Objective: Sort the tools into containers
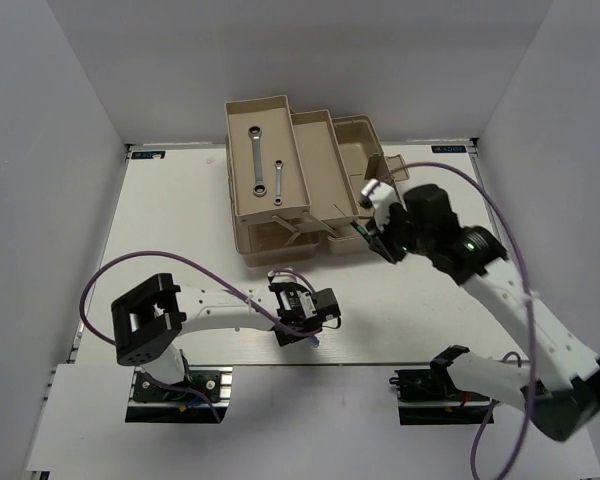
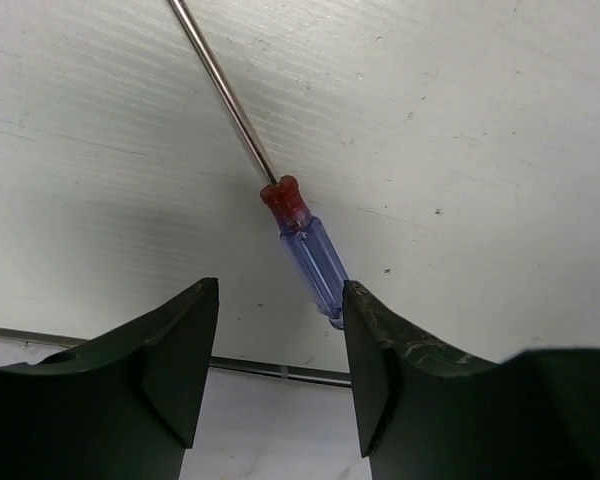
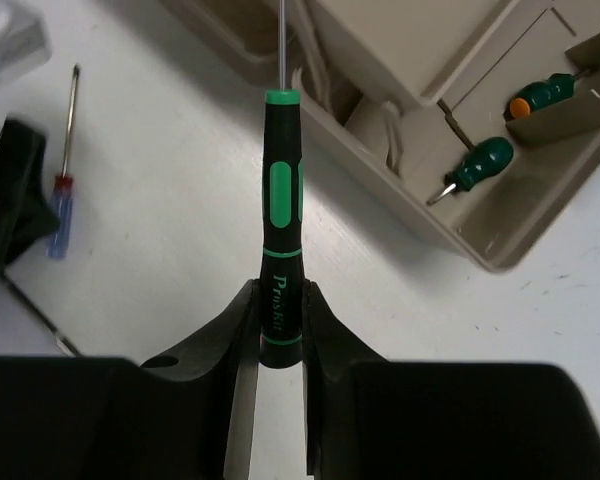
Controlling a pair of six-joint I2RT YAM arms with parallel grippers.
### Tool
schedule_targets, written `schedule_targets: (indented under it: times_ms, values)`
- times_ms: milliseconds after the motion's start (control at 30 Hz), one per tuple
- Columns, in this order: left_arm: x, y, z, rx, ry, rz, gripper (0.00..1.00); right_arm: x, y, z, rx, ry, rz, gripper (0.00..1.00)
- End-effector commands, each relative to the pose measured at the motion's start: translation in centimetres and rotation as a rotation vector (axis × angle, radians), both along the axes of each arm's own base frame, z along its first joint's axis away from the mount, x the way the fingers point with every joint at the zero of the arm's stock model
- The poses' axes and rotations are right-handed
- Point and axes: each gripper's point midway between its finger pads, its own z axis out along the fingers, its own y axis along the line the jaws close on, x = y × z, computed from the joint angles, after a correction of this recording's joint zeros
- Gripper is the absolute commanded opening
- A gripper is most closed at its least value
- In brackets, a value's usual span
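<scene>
Top external view shows the beige toolbox (image 1: 280, 245) standing open at the far middle of the white counter (image 1: 180, 220), with its trays spread out in steps. In the highest tray (image 1: 270, 125), on the left, the long wrench (image 1: 257, 160) and the short wrench (image 1: 278, 182) lie side by side, not touching.

The right end effector (image 1: 380, 238) hovers at the front right corner of the toolbox. In the right wrist view it (image 3: 280, 330) is clenched on the lower end of the handle of a black-and-green screwdriver (image 3: 280, 220). The thin shaft points away from the camera, toward the edge of the toolbox. In the same view a stubby green screwdriver (image 3: 475, 168) lies in the lower compartment of the toolbox. A second green handle with an orange end (image 3: 538, 96) shows just behind a small partition wall.

The left end effector (image 1: 313, 325) is low over the near part of the counter, in front of the toolbox. In the left wrist view it (image 2: 280, 300) is released, with both dark fingers (image 2: 180, 370) spread wide. The red-and-blue screwdriver (image 2: 305, 240) lies flat on the counter between them. The blue end of the handle is at the tip of one finger, but I cannot tell if they touch. Its metal shaft runs away from the fingers.
</scene>
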Motion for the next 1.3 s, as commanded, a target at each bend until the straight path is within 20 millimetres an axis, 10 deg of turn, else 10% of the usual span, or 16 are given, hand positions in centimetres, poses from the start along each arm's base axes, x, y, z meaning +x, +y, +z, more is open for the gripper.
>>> schedule_targets:
  times_ms: [0, 200, 333, 500, 833, 1100, 1267]
  values:
    - [1.2, -1.1, 2.7, -0.066, -0.079, 0.004, 0.63, 5.7, 2.8, 2.4, 0.096, -0.06, -0.125, 0.0]
    - [1.8, -1.7, 3.0, -0.067, -0.102, 0.01, 0.64, 12.4, 8.3, 4.9, 0.181, -0.029, -0.153, 0.0]
    - [2.1, -2.1, 2.7, -0.079, -0.115, 0.012, 0.64, 15.5, 9.6, 2.0, 0.109, 0.049, -0.178, 0.0]
    - [2.5, -2.0, 0.4, -0.033, -0.104, 0.013, 0.64, 17.2, 10.1, 0.2, 0.096, 0.111, -0.186, 0.67]
    - [3.3, -3.3, -1.1, 0.056, -0.081, -0.015, 0.58, 13.7, 4.9, 3.3, 0.177, 0.1, -0.25, 0.69]
    - [1.3, -1.4, -3.3, 0.099, -0.005, -0.035, 0.13, 10.6, 0.1, 1.8, 0.175, 0.128, -0.336, 0.69]
    - [-0.1, -3.2, -0.9, 0.084, -0.024, -0.214, 0.0, 9.1, -2.0, 1.2, 0.167, 0.143, -0.36, 0.79]
